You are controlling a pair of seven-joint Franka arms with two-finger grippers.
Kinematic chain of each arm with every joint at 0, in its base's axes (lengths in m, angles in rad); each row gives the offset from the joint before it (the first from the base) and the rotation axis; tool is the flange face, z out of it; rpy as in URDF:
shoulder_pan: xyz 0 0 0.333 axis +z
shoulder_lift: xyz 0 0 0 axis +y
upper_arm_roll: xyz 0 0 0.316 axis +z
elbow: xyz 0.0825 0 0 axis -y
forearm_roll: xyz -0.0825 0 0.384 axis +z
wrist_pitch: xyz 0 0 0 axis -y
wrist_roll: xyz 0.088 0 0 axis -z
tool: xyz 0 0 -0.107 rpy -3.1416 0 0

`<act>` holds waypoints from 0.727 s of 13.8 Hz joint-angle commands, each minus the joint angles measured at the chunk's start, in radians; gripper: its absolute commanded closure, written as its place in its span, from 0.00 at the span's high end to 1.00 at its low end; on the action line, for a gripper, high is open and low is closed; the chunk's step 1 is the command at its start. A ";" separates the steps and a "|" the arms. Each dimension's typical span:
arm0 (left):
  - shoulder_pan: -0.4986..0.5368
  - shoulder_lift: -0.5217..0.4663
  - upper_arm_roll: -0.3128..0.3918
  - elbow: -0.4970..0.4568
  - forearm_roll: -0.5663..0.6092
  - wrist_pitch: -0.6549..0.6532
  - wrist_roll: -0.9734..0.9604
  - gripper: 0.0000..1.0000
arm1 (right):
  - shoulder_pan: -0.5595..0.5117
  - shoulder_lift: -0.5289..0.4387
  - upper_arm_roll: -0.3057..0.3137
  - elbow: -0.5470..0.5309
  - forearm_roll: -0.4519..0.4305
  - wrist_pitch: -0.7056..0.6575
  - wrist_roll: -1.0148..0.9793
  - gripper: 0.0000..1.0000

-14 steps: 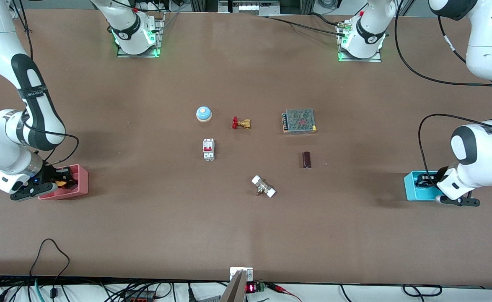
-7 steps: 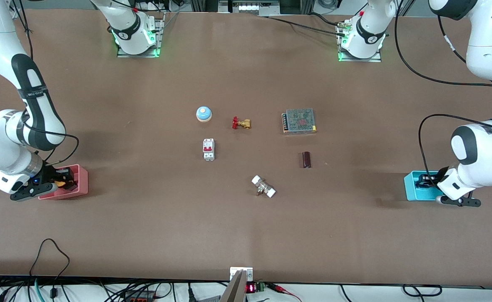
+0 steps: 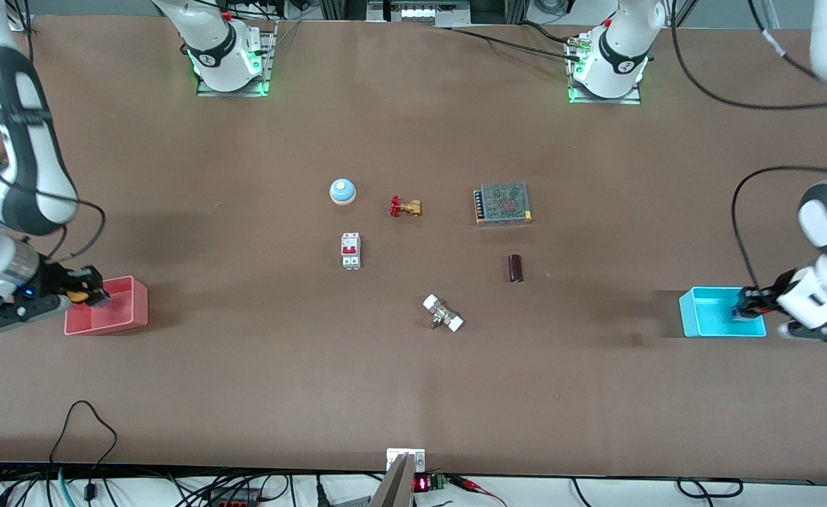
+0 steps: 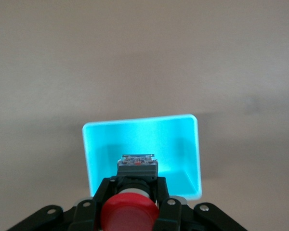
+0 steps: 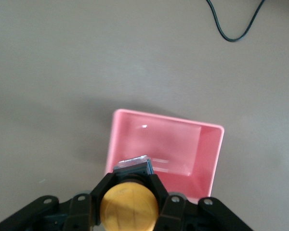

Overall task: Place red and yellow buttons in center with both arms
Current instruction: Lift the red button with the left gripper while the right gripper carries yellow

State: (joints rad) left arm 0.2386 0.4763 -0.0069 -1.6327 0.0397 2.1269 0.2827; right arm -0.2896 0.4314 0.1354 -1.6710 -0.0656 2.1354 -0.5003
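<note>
While raised over the cyan rectangular tray (image 3: 711, 313) at the left arm's end of the brown table (image 3: 413, 394), left gripper (image 3: 746, 307) clamped on the red mushroom-head push button (image 4: 130, 214), cap toward the wrist camera, dark body (image 4: 137, 166) pointing down at the tray's floor. Over the pink rectangular tray (image 3: 121, 310) at the right arm's end, right gripper (image 3: 89, 295) likewise clamped, on the orange-yellow mushroom-head push button (image 5: 129, 206). Both buttons aloft, well apart from the table's centre. Spread about that centre: blue-and-white dome bell (image 3: 342, 191), red-handled brass valve (image 3: 405, 206) beside it, silver mesh-topped power supply box (image 3: 503, 203), white circuit breaker with red switch (image 3: 351, 251), dark maroon cylinder (image 3: 515, 268), and white-ended metal fitting (image 3: 443, 313) nearest the front camera.
</note>
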 commanded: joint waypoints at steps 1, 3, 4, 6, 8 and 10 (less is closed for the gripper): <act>-0.053 -0.123 -0.004 -0.133 -0.017 -0.105 -0.003 0.34 | 0.038 -0.126 0.073 -0.019 -0.011 -0.133 0.167 0.36; -0.105 -0.156 -0.005 -0.252 -0.068 -0.105 -0.065 0.33 | 0.081 -0.143 0.136 -0.032 -0.010 -0.176 0.366 0.36; -0.137 -0.156 -0.005 -0.284 -0.120 -0.102 -0.074 0.34 | 0.116 -0.143 0.156 -0.045 -0.010 -0.173 0.461 0.36; -0.191 -0.145 -0.007 -0.305 -0.155 -0.101 -0.098 0.34 | 0.205 -0.131 0.159 -0.078 -0.010 -0.111 0.598 0.36; -0.235 -0.111 -0.005 -0.306 -0.155 -0.097 -0.131 0.34 | 0.265 -0.096 0.159 -0.123 -0.010 -0.014 0.692 0.36; -0.242 -0.097 -0.007 -0.355 -0.155 -0.024 -0.134 0.34 | 0.311 -0.056 0.158 -0.177 -0.010 0.114 0.735 0.36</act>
State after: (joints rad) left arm 0.0007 0.3751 -0.0223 -1.9455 -0.0982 2.0449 0.1507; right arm -0.0046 0.3464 0.3006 -1.8023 -0.0657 2.1510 0.1904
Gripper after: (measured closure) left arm 0.586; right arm 0.639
